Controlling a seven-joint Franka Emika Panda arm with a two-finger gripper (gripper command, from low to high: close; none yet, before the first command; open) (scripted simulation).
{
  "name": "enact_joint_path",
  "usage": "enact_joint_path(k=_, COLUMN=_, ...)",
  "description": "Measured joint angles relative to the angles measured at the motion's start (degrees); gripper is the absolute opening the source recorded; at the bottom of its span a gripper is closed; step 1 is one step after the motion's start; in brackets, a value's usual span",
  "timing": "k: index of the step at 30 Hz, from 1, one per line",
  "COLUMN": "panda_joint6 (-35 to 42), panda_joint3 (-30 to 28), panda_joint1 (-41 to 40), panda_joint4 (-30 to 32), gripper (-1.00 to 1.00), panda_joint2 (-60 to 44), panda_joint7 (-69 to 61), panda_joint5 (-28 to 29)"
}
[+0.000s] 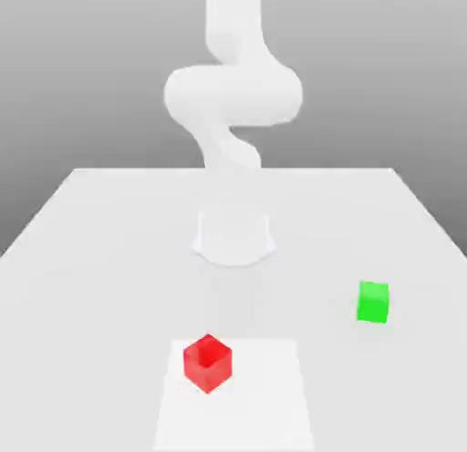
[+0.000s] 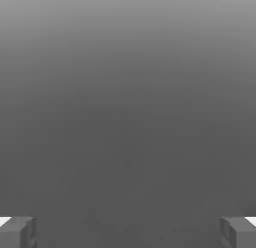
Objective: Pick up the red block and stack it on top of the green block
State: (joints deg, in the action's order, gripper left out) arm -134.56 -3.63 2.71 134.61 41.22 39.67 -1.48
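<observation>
Two cubes: red block [image 1: 208, 362] corner-forward, green block [image 1: 373, 302] squarer; tool [image 2: 128, 232] spread wide.

We see open table [image 1: 91, 259] all round the red block [image 1: 207, 362] at lower centre and the green block [image 1: 373, 302] at right; they sit well apart. Only the arm's base [image 1: 233, 236] at mid-frame stands behind them. Between our spread fingertips [image 2: 17, 232] nothing intrudes.

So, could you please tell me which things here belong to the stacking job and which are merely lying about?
Belonging to the job:
red block
green block
gripper, fingers apart, nothing between them

Merely there:
white table
lighter square patch under the red block
</observation>
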Motion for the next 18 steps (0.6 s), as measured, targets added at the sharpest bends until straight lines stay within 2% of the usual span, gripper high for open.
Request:
enact_joint_path(k=6, panda_joint6=-7.3, panda_joint3=-8.2, panda_joint1=6.6, panda_joint4=7.4, gripper=0.0, panda_joint2=-13.0, panda_joint7=-16.5, panda_joint5=-3.8)
enact_joint_path(k=12, panda_joint6=-14.2, panda_joint3=-12.8, panda_joint1=10.8, panda_joint4=14.4, gripper=0.0, panda_joint2=-25.3, panda_joint7=-31.4, panda_joint5=-6.6)
enact_joint_path(k=18, panda_joint6=-21.4, panda_joint3=-14.5, panda_joint1=11.7, panda_joint4=21.5, gripper=0.0, panda_joint2=-36.5, panda_joint7=-42.8, panda_joint5=-4.5)
